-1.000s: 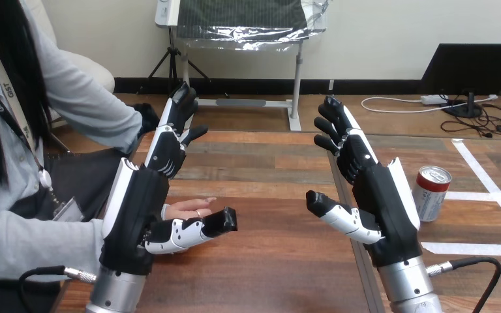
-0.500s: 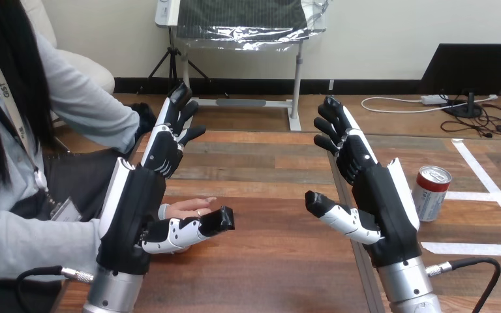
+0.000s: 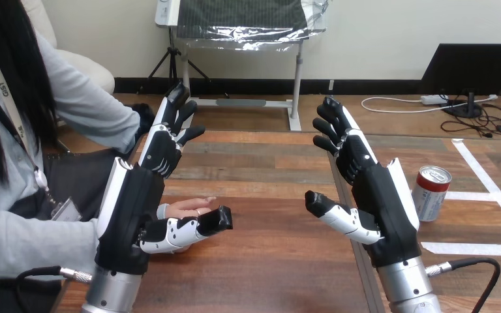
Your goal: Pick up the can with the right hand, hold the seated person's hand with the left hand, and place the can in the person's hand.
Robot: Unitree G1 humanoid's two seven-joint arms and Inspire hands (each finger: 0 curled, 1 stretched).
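At your left, the person's hand (image 3: 190, 207) rests on the table (image 3: 267, 261), just behind your left hand's thumb. You cannot tell if they touch. Your left hand (image 3: 134, 215) is raised, fingers straight and spread, thumb out to the side. Your right hand (image 3: 381, 202) is raised too, fingers straight and spread. The can (image 3: 430, 193) stands upright on the table, just right of your right hand, apart from it.

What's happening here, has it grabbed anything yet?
Nothing is held yet. The left hand and the right hand are both raised over the table, fingers open. The person's hand rests on the table beside the left hand's thumb. The can stands upright just right of the right hand, untouched.
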